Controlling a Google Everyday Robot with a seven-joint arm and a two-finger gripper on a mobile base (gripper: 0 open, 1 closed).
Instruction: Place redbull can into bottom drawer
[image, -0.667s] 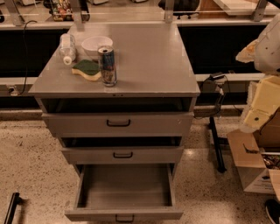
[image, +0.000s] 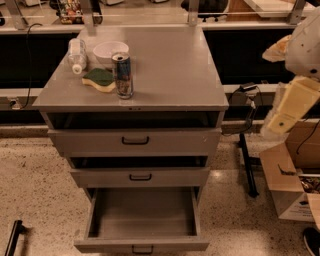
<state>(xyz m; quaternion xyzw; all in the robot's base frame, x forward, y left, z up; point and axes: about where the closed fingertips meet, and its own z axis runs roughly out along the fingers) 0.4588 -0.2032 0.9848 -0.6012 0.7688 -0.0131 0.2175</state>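
Jaws lie within the view, and they are fully open. The pale arm (image: 292, 102) that carries them shows too, at the right edge. Left of that arm stands the grey desk (image: 170, 75), its bottom drawer (image: 142, 215) pulled out at floor level. On the desk's top, farthest from the arm, sit a white bowl (image: 107, 50) and a bottle (image: 76, 55). The redbull can (image: 123, 75) stands upright just in front of the bowl, with a sponge (image: 100, 79) just beside it.

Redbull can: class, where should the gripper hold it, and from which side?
Grip the redbull can around its mid-body, coming from the right: it stands upright, with the sponge close on its left and the bowl behind. The gripper is in view; it shows with the arm at right.
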